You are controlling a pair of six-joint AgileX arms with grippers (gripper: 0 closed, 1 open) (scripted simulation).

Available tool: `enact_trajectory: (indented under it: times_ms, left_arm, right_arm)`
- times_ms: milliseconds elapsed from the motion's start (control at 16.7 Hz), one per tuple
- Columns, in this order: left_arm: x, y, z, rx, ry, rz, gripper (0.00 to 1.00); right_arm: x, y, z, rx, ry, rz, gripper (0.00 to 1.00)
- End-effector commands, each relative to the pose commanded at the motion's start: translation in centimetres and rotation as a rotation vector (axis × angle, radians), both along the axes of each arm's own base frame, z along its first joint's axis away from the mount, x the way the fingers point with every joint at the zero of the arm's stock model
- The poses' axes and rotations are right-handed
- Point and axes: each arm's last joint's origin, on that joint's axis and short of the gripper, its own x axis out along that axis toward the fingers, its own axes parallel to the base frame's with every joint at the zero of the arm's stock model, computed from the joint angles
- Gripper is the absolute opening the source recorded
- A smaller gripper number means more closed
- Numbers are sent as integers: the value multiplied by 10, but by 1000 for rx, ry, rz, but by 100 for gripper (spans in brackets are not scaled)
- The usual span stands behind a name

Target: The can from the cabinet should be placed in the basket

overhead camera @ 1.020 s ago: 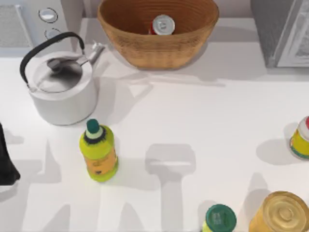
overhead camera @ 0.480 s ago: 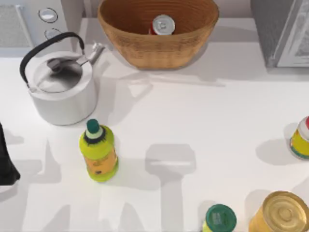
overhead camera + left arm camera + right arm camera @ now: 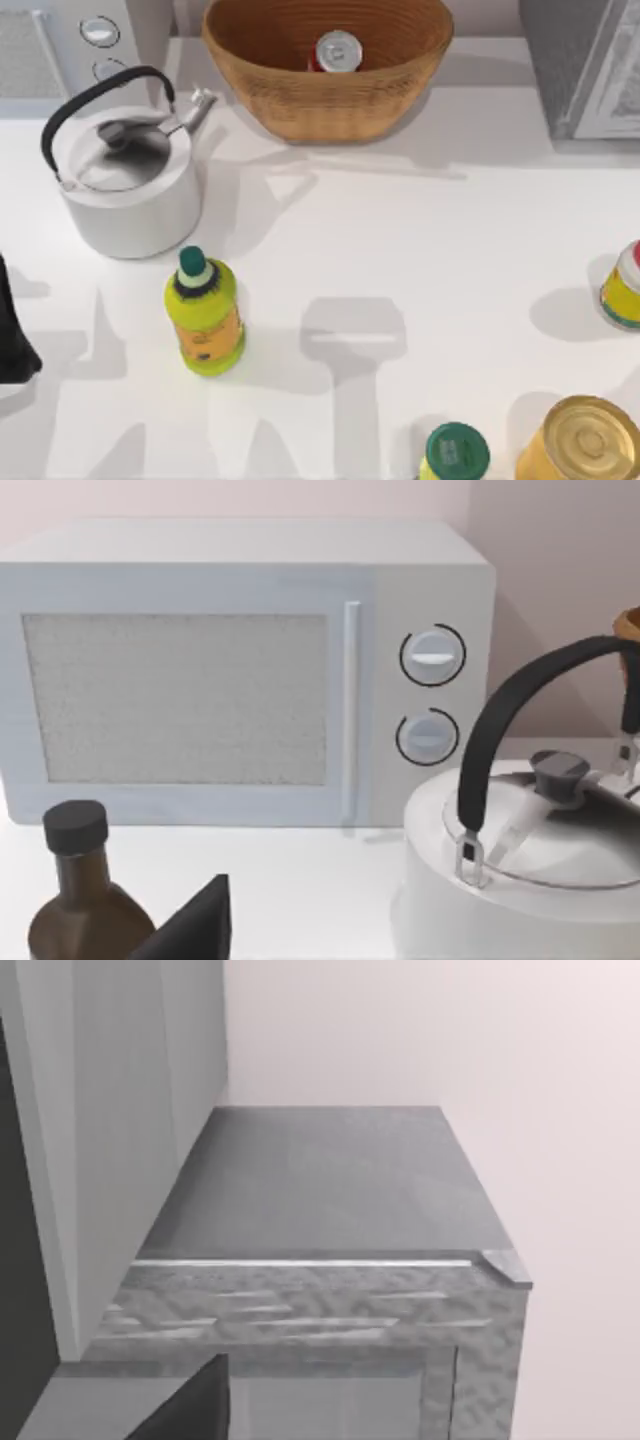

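Observation:
The small red can (image 3: pixel 337 52) with its shiny silver top stands upright inside the tan wicker basket (image 3: pixel 270 95) at the back middle of the table. No gripper touches it. The grey cabinet (image 3: pixel 558 70) with a white-framed door sits at the back right, and its grey top and side (image 3: pixel 320 1190) appear close up in the right wrist view. My left gripper (image 3: pixel 12 340) is parked at the table's left edge, and a dark part of it (image 3: pixel 195 925) shows in the left wrist view. A dark part of my right gripper (image 3: pixel 190 1405) hangs near the cabinet.
A white kettle (image 3: pixel 130 185) with a black handle stands left of the basket, in front of a white microwave (image 3: pixel 250 680). A yellow bottle with a green cap (image 3: pixel 205 315), a green-capped bottle (image 3: pixel 456 452), a gold-lidded can (image 3: pixel 585 440), another container (image 3: pixel 625 285) and a dark bottle (image 3: pixel 80 900) also stand about.
The shadow by the gold-lidded can at the front right has shifted slightly. The can, the basket and the left arm have not moved.

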Motion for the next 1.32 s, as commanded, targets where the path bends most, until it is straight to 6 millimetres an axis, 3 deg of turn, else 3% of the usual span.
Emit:
enact_trajectory:
  times_ms: [300,480,660,840,1020,1140,1320]
  left_arm:
    - [0,0,0,0,0,0,100]
    - [0,0,0,0,0,0,100]
    - [0,0,0,0,0,0,100]
    - [0,0,0,0,0,0,100]
    - [0,0,0,0,0,0,100]
    - [0,0,0,0,0,0,100]
    - [0,0,0,0,0,0,100]
  right_arm:
    - [50,45,1,14,3,0,100]
    - [81,97,1,20,9,0,100]
    - [97,162,0,17,12,0,100]
    - [92,223,0,10,9,-1,100]
    - [76,266,0,4,5,-2,100]
    - [67,283,-1,1,3,-2,100]
    - [61,291,-1,-1,2,-2,100]
